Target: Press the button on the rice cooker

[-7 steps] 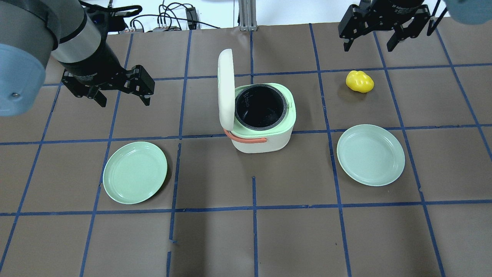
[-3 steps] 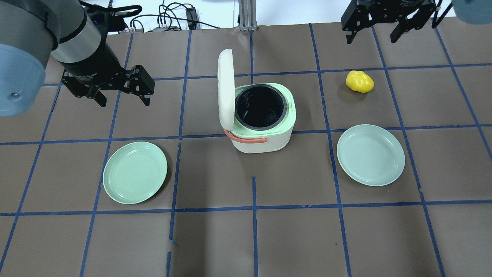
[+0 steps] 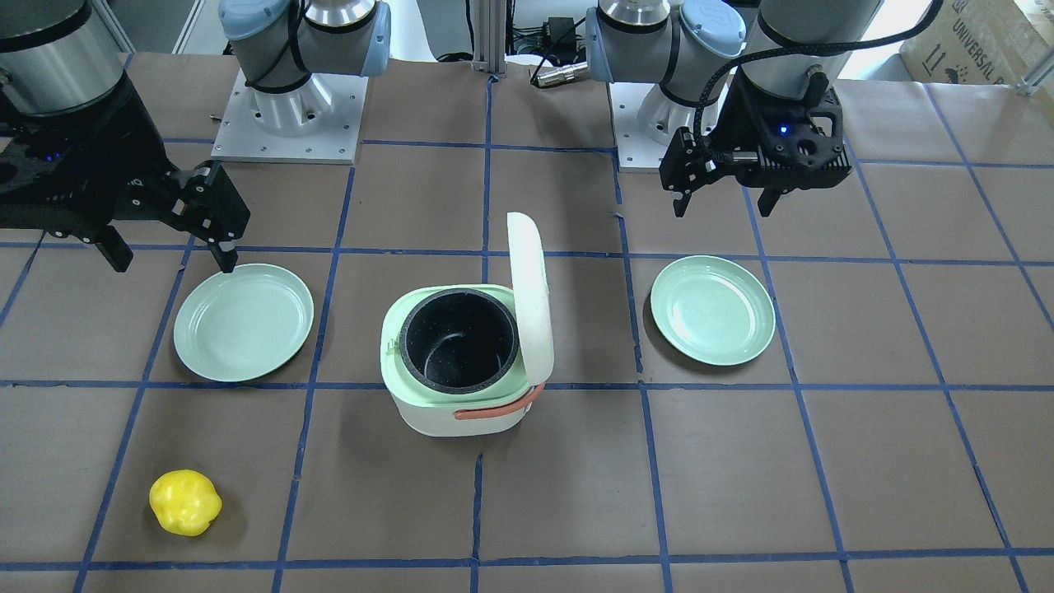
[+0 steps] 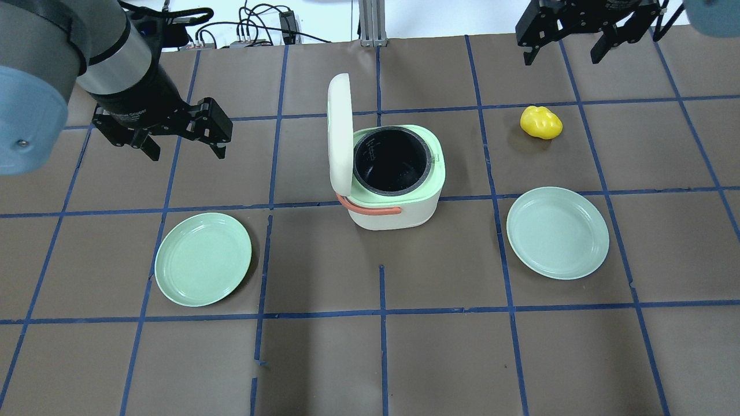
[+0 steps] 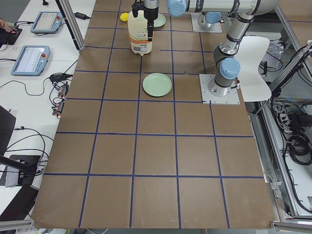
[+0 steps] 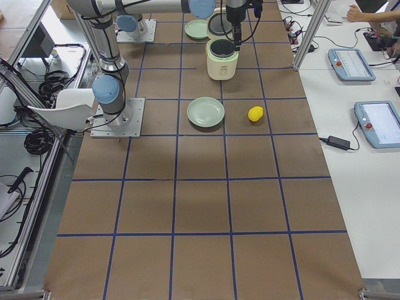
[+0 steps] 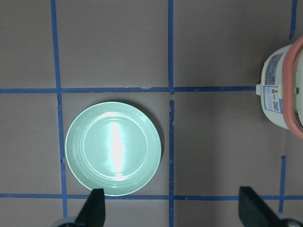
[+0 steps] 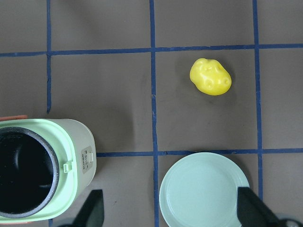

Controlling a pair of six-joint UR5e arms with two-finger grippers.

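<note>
The rice cooker [image 4: 393, 215] stands mid-table, white body, green rim, orange handle. Its lid [image 4: 340, 133] stands open and upright, and the black inner pot [image 4: 390, 162] is empty. I cannot make out its button in any view. My left gripper [image 4: 188, 151] is open and empty, hovering left of the cooker and well apart from it; it also shows in the front view [image 3: 726, 206]. My right gripper [image 4: 562, 55] is open and empty, high at the back right, beyond the yellow toy; it also shows in the front view [image 3: 173, 259].
A green plate [image 4: 202, 259] lies front left of the cooker, and a paler plate [image 4: 558, 232] lies to its right. A yellow toy pepper [image 4: 541, 122] lies back right. The brown table [image 4: 381, 358] carries a blue tape grid. Cables run along the back edge.
My right gripper has moved away toward the table's back edge, still open. The left gripper, the cooker and the plates have not moved.
</note>
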